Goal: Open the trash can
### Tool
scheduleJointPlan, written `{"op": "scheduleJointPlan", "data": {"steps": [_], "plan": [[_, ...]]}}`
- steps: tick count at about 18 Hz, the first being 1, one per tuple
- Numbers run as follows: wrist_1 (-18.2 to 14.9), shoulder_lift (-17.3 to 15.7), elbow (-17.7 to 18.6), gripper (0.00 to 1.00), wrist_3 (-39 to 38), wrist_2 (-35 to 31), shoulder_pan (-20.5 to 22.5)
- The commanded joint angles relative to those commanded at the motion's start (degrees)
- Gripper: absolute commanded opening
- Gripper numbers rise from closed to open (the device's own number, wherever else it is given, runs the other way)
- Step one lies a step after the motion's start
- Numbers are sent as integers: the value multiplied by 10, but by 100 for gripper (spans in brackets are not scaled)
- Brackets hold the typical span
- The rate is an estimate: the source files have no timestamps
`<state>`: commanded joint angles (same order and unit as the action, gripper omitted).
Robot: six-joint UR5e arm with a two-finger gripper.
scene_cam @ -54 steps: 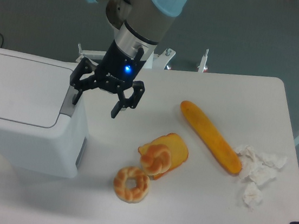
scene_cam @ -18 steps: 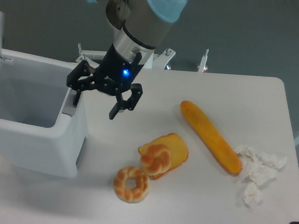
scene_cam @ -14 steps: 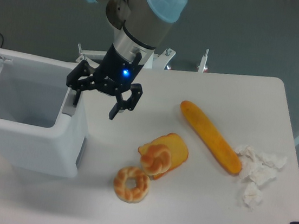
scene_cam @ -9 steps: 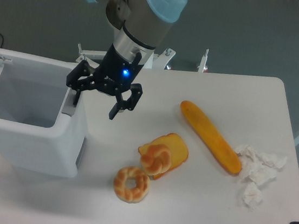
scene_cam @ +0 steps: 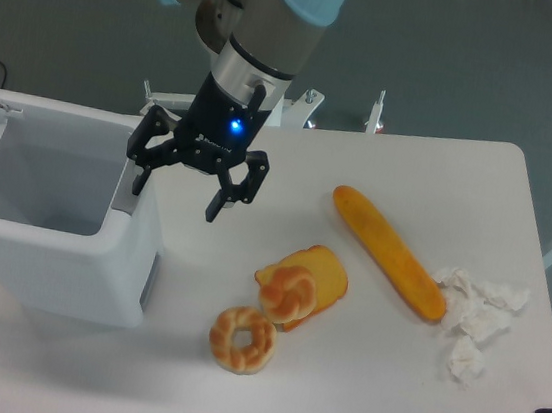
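The trash can (scene_cam: 68, 262) stands lid-up, the gripper (scene_cam: 179, 190) spread wide and empty above its right rim.

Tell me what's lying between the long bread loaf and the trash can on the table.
In the camera view, the toast slice with a twisted pastry on it lies between the loaf and the trash can.

Trash can (scene_cam: 60, 241) sits lid-up left of the spread-fingered gripper (scene_cam: 179, 187); bagel (scene_cam: 242, 339), pastry (scene_cam: 299, 283) and baguette (scene_cam: 388, 252) lie right of it.
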<state>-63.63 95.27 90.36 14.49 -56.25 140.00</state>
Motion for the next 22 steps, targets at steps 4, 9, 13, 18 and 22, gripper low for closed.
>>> {"op": "scheduleJointPlan", "data": {"steps": [4,9,13,18,22], "plan": [[2,-3,-4,100,109,-12,25],[2,0,-7,100,241,-67,35],[2,1,-8,100,314,-112,35],[3,11,-7,100,414,-212,36],[3,14,-6,100,453,-257,35]]}}
